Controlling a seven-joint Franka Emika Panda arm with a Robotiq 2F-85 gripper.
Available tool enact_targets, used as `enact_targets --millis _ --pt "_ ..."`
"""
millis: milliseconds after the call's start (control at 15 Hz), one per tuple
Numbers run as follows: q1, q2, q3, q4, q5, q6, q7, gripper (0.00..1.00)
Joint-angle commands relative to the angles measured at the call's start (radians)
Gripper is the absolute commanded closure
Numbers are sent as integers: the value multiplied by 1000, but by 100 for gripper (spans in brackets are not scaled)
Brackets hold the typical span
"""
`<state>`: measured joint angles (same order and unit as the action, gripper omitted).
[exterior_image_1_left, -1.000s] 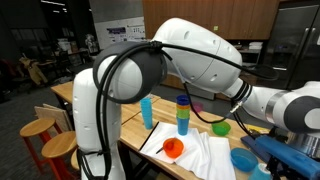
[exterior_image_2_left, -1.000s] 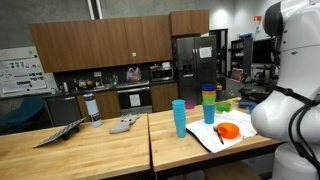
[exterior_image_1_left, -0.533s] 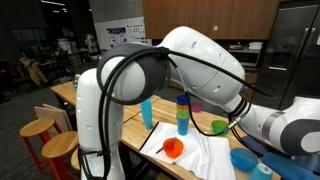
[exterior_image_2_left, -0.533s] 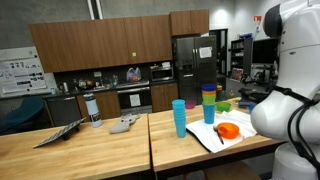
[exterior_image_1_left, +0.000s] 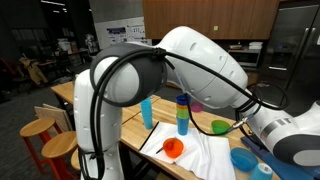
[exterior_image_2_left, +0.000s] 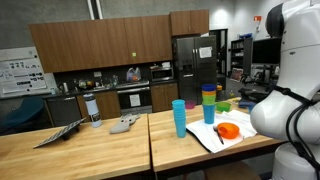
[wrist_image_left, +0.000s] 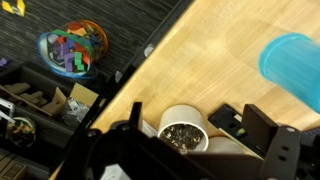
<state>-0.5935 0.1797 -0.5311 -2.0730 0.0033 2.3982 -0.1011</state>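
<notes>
Above the counter (wrist_image_left: 200, 60): jaws spread wide, holding nothing
Blue container (wrist_image_left: 295, 62): on the counter, apart from jaws, at wrist view's right edge
Floor: bin of coloured bits (wrist_image_left: 72, 50)

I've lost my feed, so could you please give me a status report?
Hand open, empty, near table edge. Blue vessel close by, blurred, untouched. White pot and black device between.
</notes>
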Motion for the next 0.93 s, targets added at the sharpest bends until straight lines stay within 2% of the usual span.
enact_targets --millis 0,400,867 --pt "-24 -48 34 16 114 -14 -59 0" --pt "-15 -65 59 41 250 15 -76 0" --pt "12 -52 96 17 258 72 -77 0"
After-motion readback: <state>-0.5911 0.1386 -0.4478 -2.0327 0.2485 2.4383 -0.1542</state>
